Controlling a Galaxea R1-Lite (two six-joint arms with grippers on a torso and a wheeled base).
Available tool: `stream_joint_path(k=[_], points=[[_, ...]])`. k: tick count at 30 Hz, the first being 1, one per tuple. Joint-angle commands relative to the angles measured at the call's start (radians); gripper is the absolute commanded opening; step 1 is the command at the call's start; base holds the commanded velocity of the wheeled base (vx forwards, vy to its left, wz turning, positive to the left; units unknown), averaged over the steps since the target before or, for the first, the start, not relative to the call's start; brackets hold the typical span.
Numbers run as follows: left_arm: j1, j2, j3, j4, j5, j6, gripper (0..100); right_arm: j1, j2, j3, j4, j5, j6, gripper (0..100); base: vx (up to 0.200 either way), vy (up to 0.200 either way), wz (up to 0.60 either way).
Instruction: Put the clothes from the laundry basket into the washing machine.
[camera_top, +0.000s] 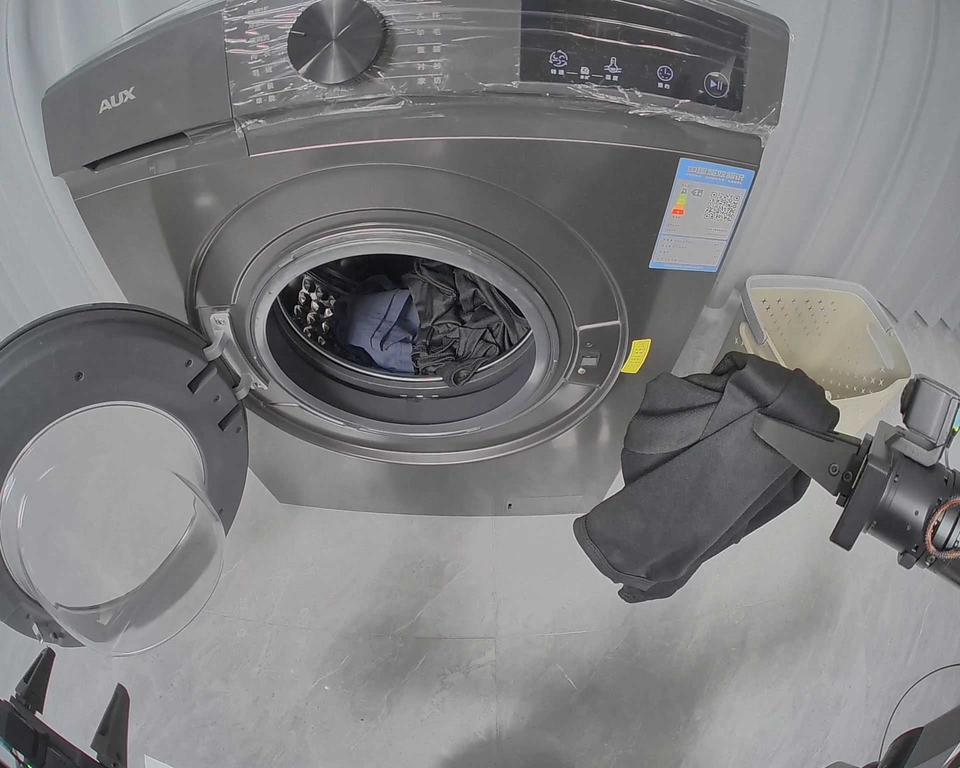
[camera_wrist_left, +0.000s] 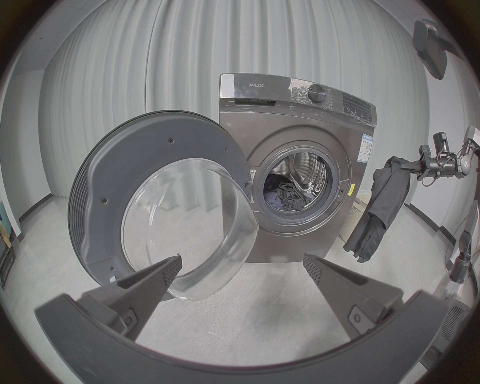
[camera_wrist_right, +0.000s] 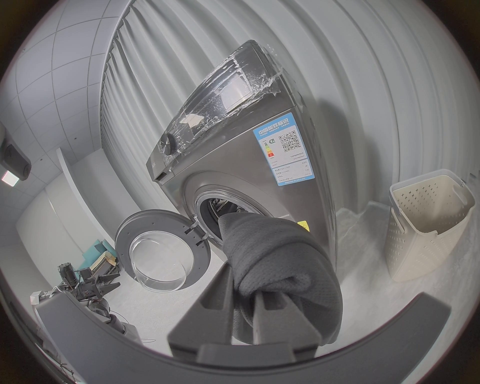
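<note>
A grey front-loading washing machine stands ahead with its round door swung wide open to the left. Dark and blue clothes lie inside the drum. My right gripper is shut on a dark grey garment that hangs in the air to the right of the drum opening, in front of the cream laundry basket. The same garment drapes over the right gripper in the right wrist view. My left gripper stands open and holds nothing, low at the near left, below the door.
The basket stands on the floor right of the machine, against the white curtain. Bare grey floor stretches in front of the machine. The open door juts out on the left side.
</note>
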Motion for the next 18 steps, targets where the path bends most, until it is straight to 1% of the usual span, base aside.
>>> stream_joint_path(k=[1, 14, 18], points=[[0.001, -0.006, 0.010, 0.000, 0.000, 0.000, 100, 0.004, 0.002, 0.000, -0.001, 0.001, 0.000, 0, 0.000, 0.000, 0.00], [0.005, -0.006, 0.010, 0.000, 0.000, -0.003, 100, 0.013, 0.003, 0.000, -0.001, 0.001, 0.000, 0, 0.000, 0.000, 0.00], [0.001, -0.004, 0.010, -0.001, 0.000, -0.002, 100, 0.013, 0.005, 0.000, -0.001, 0.001, 0.000, 0, 0.000, 0.200, 0.00]])
